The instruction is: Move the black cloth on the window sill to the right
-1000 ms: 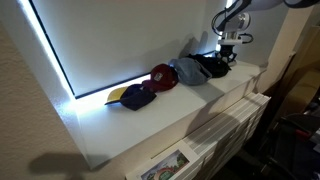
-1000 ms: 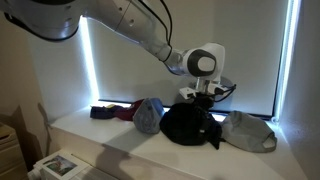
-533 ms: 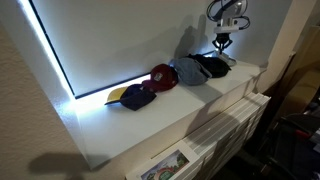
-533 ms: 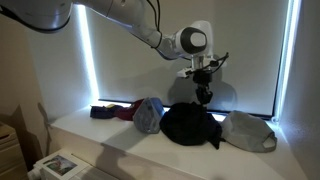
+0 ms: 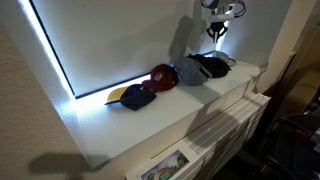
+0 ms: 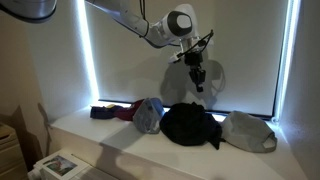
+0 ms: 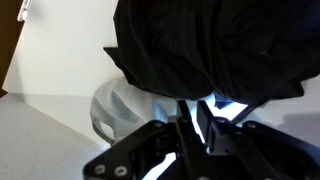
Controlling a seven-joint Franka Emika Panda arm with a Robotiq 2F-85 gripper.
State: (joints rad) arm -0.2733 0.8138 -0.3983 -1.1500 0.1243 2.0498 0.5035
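Note:
The black cloth (image 5: 213, 66), a dark crumpled cap-like heap, lies on the white window sill (image 5: 160, 115) in both exterior views (image 6: 190, 125). It fills the top of the wrist view (image 7: 210, 45). My gripper (image 5: 216, 33) hangs well above it, fingers pointing down, in front of the blind (image 6: 197, 85). In the wrist view the two fingers (image 7: 190, 120) stand close together with only a thin gap and hold nothing.
A grey cap (image 5: 187, 72) touches the black cloth on one side (image 6: 149, 114). A light grey cap (image 6: 248, 130) lies on its other side. A red cap (image 5: 163, 76) and a navy cap (image 5: 135, 96) lie further along. A radiator (image 5: 225, 125) sits below the sill.
My gripper has risen up and sideways from the black cloth, from touching it to well above it. The cloth has stayed on the sill.

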